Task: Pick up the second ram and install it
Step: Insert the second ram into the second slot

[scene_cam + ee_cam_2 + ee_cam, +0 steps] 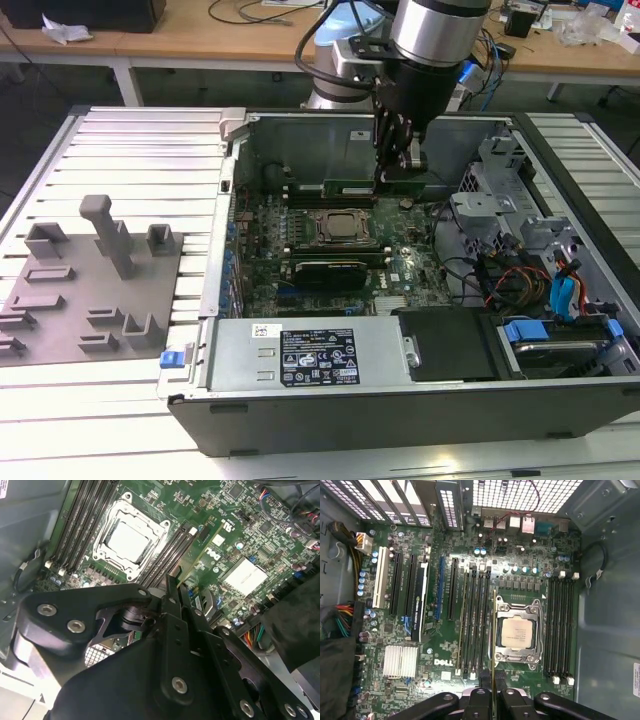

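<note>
Jaws nearly closed, clamped on second ram (pixel 352 186) — stick held level between them, low over motherboard (pixel 431 651). In first wrist view it runs edge-on along memory slots (pixel 475 620), just beside processor socket (pixel 516 632); contact with slot cannot be told. Power supply (pixel 240 350) bears black-and-white printed label (pixel 312 362) — small sticker alongside. Grey fixture plate (pixel 90 300) sits on surface (pixel 130 150), well apart.

The thin green second ram (pixel 493 630) hangs edge-down above the motherboard (pixel 434 652).
</note>
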`<state>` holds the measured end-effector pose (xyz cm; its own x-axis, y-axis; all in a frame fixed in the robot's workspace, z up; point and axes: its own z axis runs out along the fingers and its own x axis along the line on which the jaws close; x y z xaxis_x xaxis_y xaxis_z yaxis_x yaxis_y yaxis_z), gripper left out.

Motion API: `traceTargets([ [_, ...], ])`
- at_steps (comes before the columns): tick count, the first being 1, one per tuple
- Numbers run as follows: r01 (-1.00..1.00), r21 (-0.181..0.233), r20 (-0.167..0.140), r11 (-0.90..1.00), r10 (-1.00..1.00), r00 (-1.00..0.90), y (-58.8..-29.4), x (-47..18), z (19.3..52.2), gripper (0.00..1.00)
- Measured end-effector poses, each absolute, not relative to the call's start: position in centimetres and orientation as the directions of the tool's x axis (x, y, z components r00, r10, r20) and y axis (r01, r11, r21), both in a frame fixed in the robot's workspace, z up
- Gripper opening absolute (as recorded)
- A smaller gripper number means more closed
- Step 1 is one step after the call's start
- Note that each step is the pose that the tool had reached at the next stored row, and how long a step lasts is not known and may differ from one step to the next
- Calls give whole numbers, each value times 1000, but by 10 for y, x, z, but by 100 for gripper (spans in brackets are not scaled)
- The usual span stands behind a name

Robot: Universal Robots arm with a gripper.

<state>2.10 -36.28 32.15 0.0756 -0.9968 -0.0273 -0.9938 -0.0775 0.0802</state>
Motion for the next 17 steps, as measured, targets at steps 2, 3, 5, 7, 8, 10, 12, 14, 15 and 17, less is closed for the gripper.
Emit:
traceTargets([
  [2,-994,80,-27,-78,-997,76,-363,21,317,14],
  [3,-994,80,-27,-78,-997,76,-363,21,314,14],
  [5,-994,80,-27,-77,-997,76,-363,21,312,14],
  [7,-994,80,-27,-78,-997,76,-363,21,308,14],
  [8,-994,80,-27,-78,-997,76,-363,21,304,14],
  [10,-994,80,-27,-77,-997,76,-363,21,301,14],
  [12,-994,80,-27,-77,-997,76,-363,21,300,14],
  [14,-994,80,-27,-77,-997,76,-363,21,297,14],
  [15,-994,80,-27,-78,-997,76,-363,21,294,14],
  [17,-994,80,-27,-77,-997,75,-363,21,288,14],
])
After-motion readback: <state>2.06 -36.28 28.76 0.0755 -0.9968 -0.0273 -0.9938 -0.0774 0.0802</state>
